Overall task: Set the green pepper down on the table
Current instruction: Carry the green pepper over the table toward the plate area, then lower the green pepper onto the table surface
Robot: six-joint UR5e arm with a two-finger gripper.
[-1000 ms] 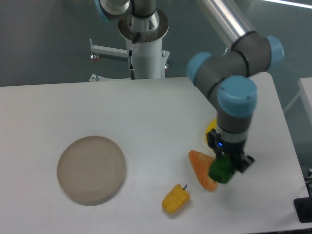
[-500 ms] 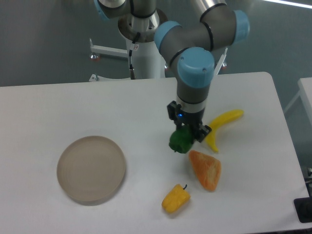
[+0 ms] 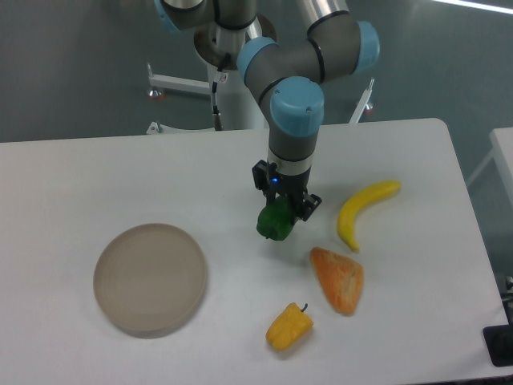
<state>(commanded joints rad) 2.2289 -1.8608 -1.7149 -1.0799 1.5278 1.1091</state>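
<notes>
Green pepper (image 3: 276, 222) in claw (image 3: 282, 210); banana (image 3: 362, 211), plate (image 3: 150, 278) nearby.

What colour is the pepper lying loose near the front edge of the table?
Yellow, with a dark stem; the pepper shows clearly in the fixed camera view.

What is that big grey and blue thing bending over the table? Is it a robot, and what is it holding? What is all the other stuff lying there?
Yes, it is a robot arm, made of grey tubes with blue caps at the joints, a bit like elbows. The picture comes from one camera fixed up high, looking down at the white table. At the arm's tip is a gripper, a little hand with two fingers. It is pinching a green pepper, well above the table; the pepper does not touch it. Lying on the table are a round beige plate, a yellow banana, an orange wedge that may be bread or fruit, and a yellow pepper. The plate has nothing on it.
</notes>
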